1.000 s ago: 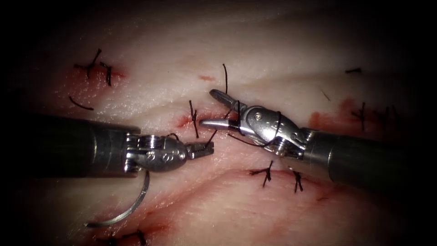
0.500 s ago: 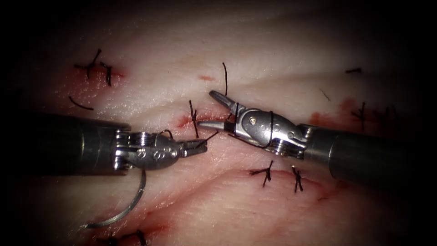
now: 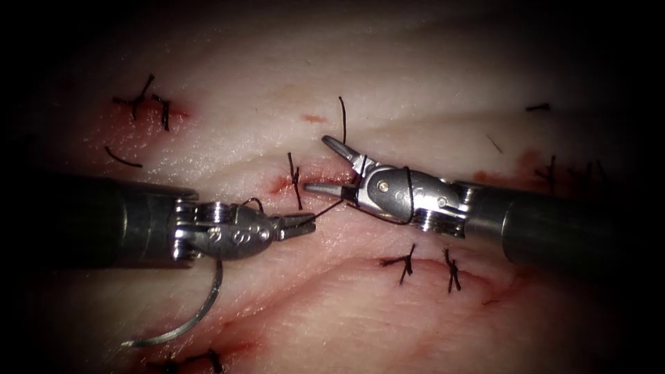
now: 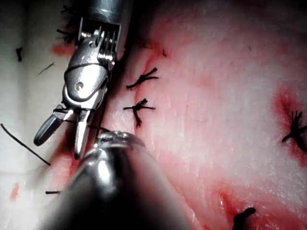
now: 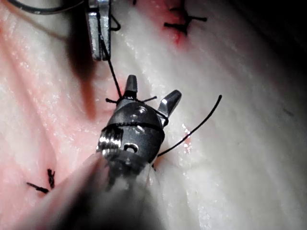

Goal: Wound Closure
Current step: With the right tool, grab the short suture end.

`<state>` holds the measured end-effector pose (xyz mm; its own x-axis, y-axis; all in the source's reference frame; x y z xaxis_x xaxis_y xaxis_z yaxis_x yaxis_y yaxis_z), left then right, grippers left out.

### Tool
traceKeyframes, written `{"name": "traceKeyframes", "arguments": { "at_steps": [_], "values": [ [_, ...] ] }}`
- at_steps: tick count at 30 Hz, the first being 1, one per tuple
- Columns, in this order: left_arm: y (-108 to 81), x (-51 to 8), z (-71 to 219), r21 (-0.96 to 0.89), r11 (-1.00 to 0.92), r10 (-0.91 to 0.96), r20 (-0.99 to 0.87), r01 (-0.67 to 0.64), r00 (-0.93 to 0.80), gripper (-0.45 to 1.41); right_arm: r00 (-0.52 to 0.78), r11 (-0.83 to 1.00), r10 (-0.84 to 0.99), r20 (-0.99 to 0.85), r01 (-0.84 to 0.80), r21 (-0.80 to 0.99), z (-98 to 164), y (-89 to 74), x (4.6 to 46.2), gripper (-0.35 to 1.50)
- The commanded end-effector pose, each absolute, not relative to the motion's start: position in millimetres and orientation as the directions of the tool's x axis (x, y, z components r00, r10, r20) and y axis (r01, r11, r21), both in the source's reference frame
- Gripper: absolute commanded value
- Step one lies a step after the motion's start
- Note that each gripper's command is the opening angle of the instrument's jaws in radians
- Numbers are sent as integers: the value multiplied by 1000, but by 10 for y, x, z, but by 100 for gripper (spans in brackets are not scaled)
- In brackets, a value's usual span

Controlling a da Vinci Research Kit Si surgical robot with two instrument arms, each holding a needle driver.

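My left tool [image 3: 299, 224] lies left of the cut [image 3: 287, 183], jaws shut on the thread [image 3: 328, 208]. That thread runs tight to my right tool [image 3: 317, 165], whose jaws stand open and hold nothing. A loop of thread [image 3: 410, 195] is wound around the right tool's wrist. The thread's free tail [image 3: 343, 119] lies just beyond the open jaws. The curved needle [image 3: 188, 319] rests loose on the tissue [image 3: 415, 76] below the left tool, outside the tissue. The right wrist view shows the open right tool [image 5: 152, 93], the loop [image 5: 134, 124] and the left tool [image 5: 98, 36] on the thread.
Knotted stitches with cut ends sit at the lower right [image 3: 405, 263] [image 3: 451, 271], the upper left [image 3: 149, 101] and the far right [image 3: 551, 174]. One stitch [image 3: 296, 181] crosses the cut. Red fluid [image 3: 228, 346] stains the tissue near the needle. The right tool [image 4: 60, 146] also appears in the left wrist view.
My left tool has drawn back to the left with the thread, which now runs straighter to the right tool. The right tool's wrist has levelled out, jaws still open.
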<state>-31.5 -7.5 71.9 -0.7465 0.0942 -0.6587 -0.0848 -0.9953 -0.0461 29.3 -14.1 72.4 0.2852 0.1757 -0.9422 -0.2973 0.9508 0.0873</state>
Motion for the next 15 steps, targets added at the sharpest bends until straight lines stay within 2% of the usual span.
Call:
{"name": "traceKeyframes", "arguments": {
  "at_steps": [1,7,9,15],
  "values": [
    [-72,-322,724,-46,-995,94,-660,-86,-745,-45,291,943,211,-933,-311,116,725,-138,302,68],
    [-66,-321,728,-50,-994,103,-664,-94,-741,-45,369,910,302,-879,-385,151,728,-136,301,78],
    [-60,-321,731,-48,-994,106,-663,-100,-741,-45,331,851,409,-850,-476,224,732,-132,300,78],
    [-47,-320,735,-42,-992,116,-665,-118,-738,-45,268,749,536,-801,-589,303,738,-123,299,93]
  ]
}}
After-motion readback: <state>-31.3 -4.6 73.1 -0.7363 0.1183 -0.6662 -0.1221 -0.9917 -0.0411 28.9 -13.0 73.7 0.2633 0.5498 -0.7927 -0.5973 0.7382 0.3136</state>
